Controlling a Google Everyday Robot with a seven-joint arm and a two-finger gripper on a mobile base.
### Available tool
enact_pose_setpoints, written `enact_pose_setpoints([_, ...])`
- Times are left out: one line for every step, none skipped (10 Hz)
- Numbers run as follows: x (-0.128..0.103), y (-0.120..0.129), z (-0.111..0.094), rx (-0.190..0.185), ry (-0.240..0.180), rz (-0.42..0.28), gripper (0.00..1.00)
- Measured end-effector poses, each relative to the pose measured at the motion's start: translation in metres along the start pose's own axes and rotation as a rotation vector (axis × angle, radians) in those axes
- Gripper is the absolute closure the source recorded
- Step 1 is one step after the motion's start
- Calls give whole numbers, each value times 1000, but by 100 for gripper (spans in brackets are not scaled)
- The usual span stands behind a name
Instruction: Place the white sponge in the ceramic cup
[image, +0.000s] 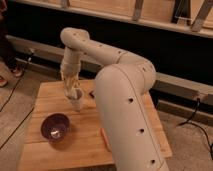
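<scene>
The off-white ceramic cup (77, 103) stands upright on the wooden table (125, 112), near its back middle. My gripper (73, 92) slants down at the cup's mouth, touching or just inside its rim. The white sponge does not show on its own; it is hidden by the gripper or the cup. My large white arm (125, 115) crosses the right half of the view and hides much of the table.
A wide dark purple bowl (55, 127) sits at the front left of the table. An orange carrot-like piece (103, 138) peeks out beside my arm. A small dark object (92, 94) lies right of the cup. Cables run on the floor on both sides.
</scene>
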Motion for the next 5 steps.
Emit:
enact_pose_setpoints([0,-3,4,-12,5,13,100])
enact_pose_setpoints([0,-6,7,-18,8,23,100])
enact_pose_setpoints([1,-10,8,-23,10,33,100])
enact_pose_setpoints([2,-13,9,-25,11,41,100])
enact_pose_setpoints([3,-19,9,-28,10,55,100])
